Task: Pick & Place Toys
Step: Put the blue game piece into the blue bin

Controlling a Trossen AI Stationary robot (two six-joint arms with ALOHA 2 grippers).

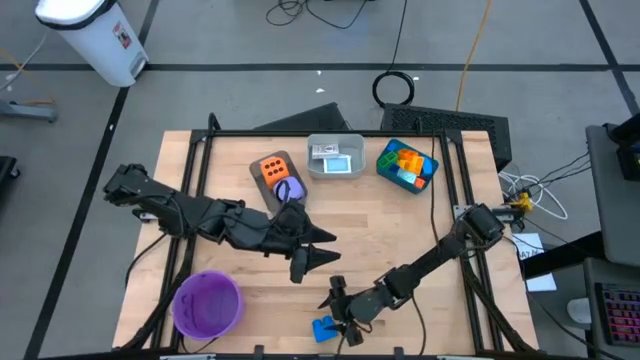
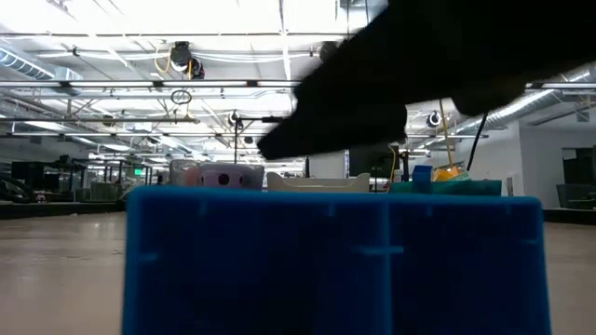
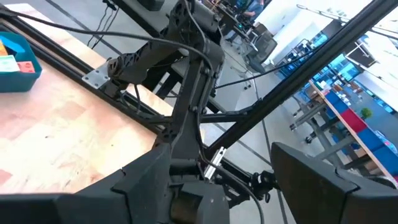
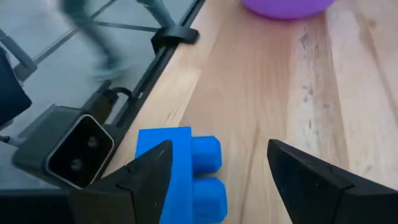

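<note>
From above, the teal plastic bin (image 1: 407,165) already holds several bright bricks, so part of the sorting looks done. The orange dotted die (image 1: 274,168) and purple die (image 1: 290,188) wait left of that bin. The right gripper (image 1: 340,322), jaws spread, hovers beside a blue plastic brick (image 1: 324,329) well in front of the bin; the left gripper (image 1: 318,246), open and empty, idles nearer it.

At table height, the blue brick (image 2: 331,261) fills the foreground, ungrasped.

The right wrist view shows open fingers (image 4: 140,177) beside the brick (image 4: 183,174), touching nothing.
</note>
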